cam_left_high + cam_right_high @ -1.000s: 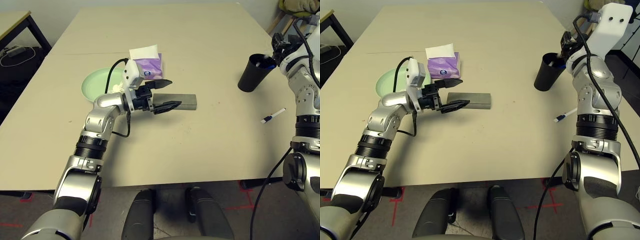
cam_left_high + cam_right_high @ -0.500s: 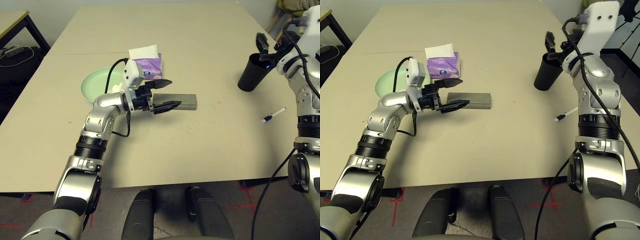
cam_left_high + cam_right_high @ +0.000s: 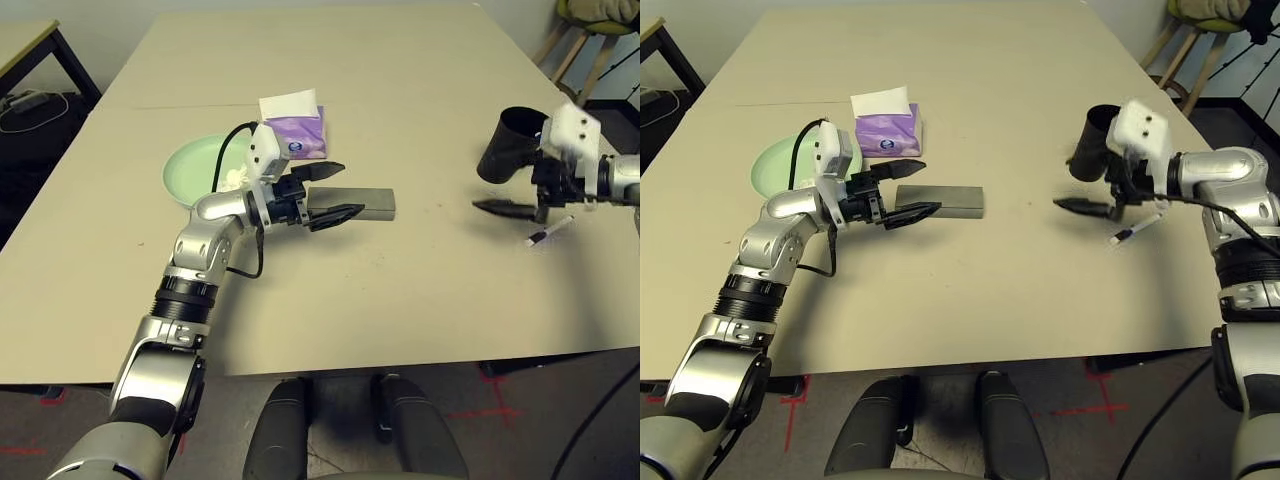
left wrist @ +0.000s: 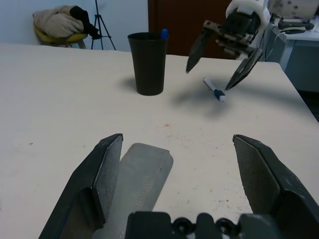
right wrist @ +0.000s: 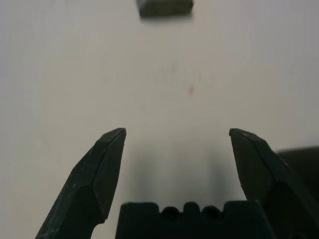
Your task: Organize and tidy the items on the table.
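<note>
Fingers: both pairs are spread wide, nothing is held.

Head views: the left gripper (image 3: 325,192) is held level over the table (image 3: 400,80), its fingers bracketing the near end of the grey glasses case (image 3: 362,203) from above and in front; contact cannot be confirmed. Taking the case as landmark: the purple tissue box (image 3: 297,130) is seen just behind it, the mint green plate (image 3: 190,168) behind it and toward the robot's left, with a bit of crumpled white tissue (image 3: 236,177) at the plate's rim. The black cup (image 3: 510,144) is well apart on the robot's right, and the white pen (image 3: 547,232) lies near the cup, on its near side. The right gripper (image 3: 1092,192) is seen tilted downward just beside the pen, between pen and case.

Left wrist view: the case (image 4: 137,172) is seen lying against the inner face of one finger (image 4: 99,174), the other finger well clear. The cup (image 4: 147,62), with a blue-tipped item inside, and the pen (image 4: 214,89) are seen beyond, the right gripper (image 4: 219,62) hovering over the pen.

Right wrist view: bare tabletop is framed between the fingers (image 5: 107,164); the case end (image 5: 164,7) is seen far ahead.

Step judged: pen pickup is being set up, likely for the cup. Next move calls for the jaws to be centred across the pen's barrel, lowered and closed. The case grasp is pending.
</note>
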Robot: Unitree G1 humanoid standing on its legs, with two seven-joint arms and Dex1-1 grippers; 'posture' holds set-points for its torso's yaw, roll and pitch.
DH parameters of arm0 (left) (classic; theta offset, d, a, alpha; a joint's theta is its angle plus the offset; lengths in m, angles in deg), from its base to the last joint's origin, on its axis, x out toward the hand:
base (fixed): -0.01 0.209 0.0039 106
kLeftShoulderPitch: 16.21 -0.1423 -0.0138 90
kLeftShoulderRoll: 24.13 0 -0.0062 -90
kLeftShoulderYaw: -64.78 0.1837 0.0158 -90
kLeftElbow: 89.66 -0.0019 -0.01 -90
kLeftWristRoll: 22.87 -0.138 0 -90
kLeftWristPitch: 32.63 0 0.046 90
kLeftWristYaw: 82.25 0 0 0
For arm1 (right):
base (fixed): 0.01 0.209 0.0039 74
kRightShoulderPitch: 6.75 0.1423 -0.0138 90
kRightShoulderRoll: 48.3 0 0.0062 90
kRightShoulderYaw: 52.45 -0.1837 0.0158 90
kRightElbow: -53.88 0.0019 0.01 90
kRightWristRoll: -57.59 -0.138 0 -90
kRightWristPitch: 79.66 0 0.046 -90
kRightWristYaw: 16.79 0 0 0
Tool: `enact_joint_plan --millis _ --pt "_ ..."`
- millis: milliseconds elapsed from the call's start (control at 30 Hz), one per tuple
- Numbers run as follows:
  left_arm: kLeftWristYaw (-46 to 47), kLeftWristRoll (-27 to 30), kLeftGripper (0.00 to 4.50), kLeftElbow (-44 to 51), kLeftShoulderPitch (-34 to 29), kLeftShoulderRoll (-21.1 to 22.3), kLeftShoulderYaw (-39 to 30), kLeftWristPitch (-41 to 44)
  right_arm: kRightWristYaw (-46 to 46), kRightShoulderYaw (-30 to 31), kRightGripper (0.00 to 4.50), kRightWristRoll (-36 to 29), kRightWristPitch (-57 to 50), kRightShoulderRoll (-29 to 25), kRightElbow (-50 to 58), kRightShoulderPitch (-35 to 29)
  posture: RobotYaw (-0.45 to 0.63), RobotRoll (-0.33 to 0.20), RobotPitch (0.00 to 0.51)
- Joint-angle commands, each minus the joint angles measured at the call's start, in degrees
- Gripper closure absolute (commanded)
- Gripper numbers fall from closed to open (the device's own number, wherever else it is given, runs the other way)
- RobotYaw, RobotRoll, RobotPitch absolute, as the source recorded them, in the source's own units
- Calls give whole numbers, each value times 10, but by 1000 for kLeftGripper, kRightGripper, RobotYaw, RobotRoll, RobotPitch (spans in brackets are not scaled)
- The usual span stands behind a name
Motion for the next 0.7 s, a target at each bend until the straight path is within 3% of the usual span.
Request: enact_joint_plan --millis 33,300,700 --pt "-1 1 0 11 -7 1 0 1 38 56 39 84 101 -28 -66 34 106 0 153" --pt "0 2 0 21 -12 0 -1 7 10 158 39 246 263 -39 -178 131 114 0 156" --pt "11 2 0 39 -25 8 -8 14 -183 253 39 418 384 -31 -246 175 164 0 163"
